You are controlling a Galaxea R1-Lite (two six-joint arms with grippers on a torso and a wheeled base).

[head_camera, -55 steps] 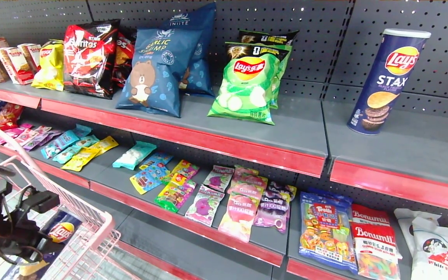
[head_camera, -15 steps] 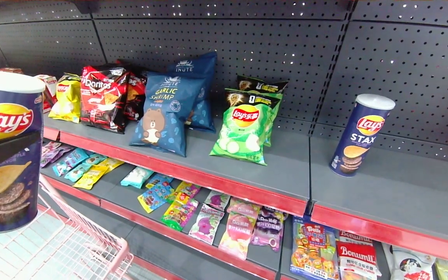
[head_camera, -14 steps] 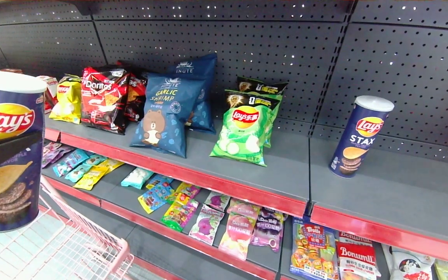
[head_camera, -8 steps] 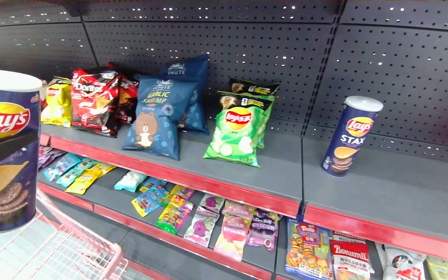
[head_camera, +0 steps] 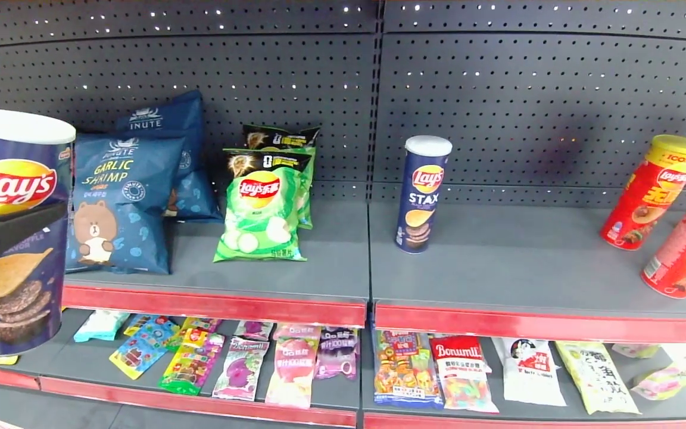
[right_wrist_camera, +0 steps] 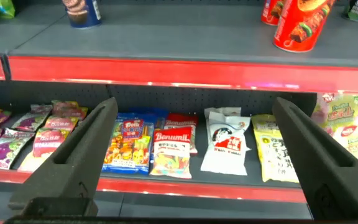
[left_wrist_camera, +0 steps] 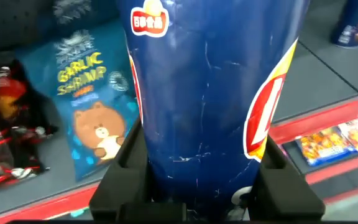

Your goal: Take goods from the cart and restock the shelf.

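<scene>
I have the left gripper (left_wrist_camera: 201, 149) clamped on the blue chip can (head_camera: 15, 179), which is upright with its lid above the fingers. The shelf (head_camera: 498, 262) is ahead, with a matching can (head_camera: 423, 193) well to its right. The right gripper (right_wrist_camera: 194, 106) is spread wide, facing the candy bags (right_wrist_camera: 166, 149).

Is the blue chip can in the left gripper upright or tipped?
Upright. The blue chip can stands vertical with its white lid on top, clamped by the left gripper.
</scene>
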